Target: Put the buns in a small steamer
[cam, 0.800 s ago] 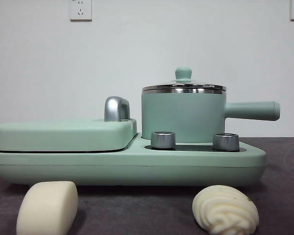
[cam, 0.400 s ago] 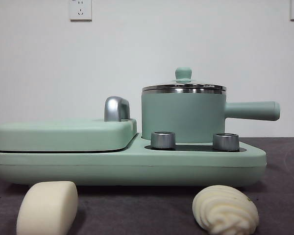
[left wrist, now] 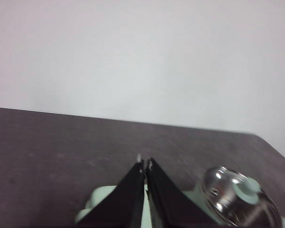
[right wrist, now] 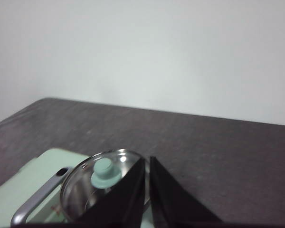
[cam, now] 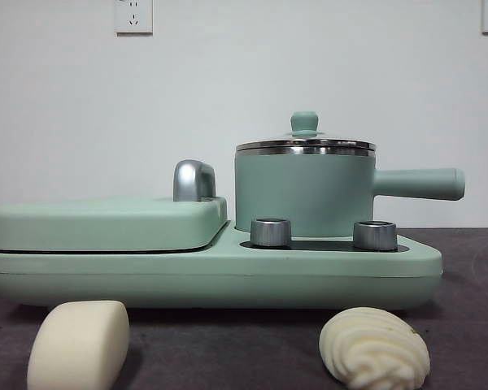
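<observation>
We found the small steamer (cam: 305, 191) seated on the right-hand burner of the mint green cooker base (cam: 211, 272), its glass lid (cam: 305, 145) on and its straight handle pointing right. The two buns lay on the dark table (cam: 472, 325) just in front of the base, well apart: the smooth block bun (cam: 79, 345) to the left, the swirled bun (cam: 374, 349) to the right. We judged that layout deliberate, each bun sitting within one arm's easy reach. With the lid covering the pot, it would need lifting first, we reckoned.

Neither arm showed in the front view. Both hung high above the cooker: the left gripper (left wrist: 144, 164) had its jaws pressed together on nothing, and the right gripper (right wrist: 147, 161) had its jaws nearly touching, empty, beside the lid's knob (right wrist: 104, 172).

Compared with the frames a second and half a second earlier, we saw nothing shifted; buns, lid and pot sat exactly as before.
</observation>
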